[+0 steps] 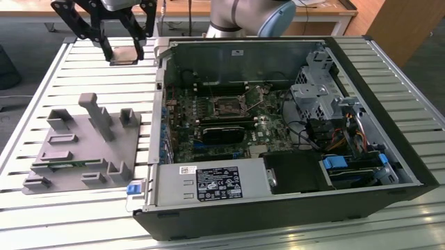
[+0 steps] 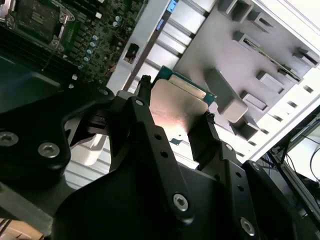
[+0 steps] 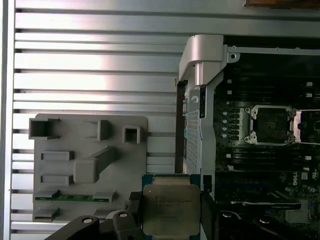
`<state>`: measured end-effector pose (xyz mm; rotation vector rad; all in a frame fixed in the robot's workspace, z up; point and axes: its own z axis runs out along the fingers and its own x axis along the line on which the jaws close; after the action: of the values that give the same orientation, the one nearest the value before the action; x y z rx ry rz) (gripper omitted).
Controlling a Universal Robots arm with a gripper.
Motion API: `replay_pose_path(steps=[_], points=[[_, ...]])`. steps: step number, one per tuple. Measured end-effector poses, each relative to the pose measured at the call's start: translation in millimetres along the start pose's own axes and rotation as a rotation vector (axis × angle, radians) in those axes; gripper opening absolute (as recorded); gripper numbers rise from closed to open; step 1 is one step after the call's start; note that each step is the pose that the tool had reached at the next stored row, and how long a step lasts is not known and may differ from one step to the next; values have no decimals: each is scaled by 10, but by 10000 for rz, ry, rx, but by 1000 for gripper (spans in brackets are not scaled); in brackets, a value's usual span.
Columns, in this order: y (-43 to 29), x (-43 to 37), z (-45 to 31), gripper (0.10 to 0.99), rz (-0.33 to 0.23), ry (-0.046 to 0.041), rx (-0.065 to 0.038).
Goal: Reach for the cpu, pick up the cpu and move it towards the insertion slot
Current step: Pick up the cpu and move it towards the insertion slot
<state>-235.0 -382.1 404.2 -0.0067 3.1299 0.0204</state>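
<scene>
The gripper (image 1: 124,51) has its two black fingers (image 2: 145,125) pinched on opposite edges of the cpu (image 1: 124,55), holding the chip (image 3: 171,209) up off the slatted worktop (image 1: 83,73) near its far edge in the exterior view, just outside the open computer case (image 1: 278,130). The grey plastic fixture (image 1: 76,151) sits on the worktop nearer the front, well apart from the chip, with a thin green memory stick (image 3: 75,197) still in one of its slots. The insertion slot (image 1: 229,105) is on the green motherboard (image 1: 208,125) inside the case, its metal frame showing around a dark centre (image 3: 271,125).
</scene>
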Motion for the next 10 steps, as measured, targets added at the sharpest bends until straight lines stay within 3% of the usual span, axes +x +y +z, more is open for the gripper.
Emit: replay_pose_path(steps=[10], points=[[-2, -313, 4, 545, 0, -1, -2]])
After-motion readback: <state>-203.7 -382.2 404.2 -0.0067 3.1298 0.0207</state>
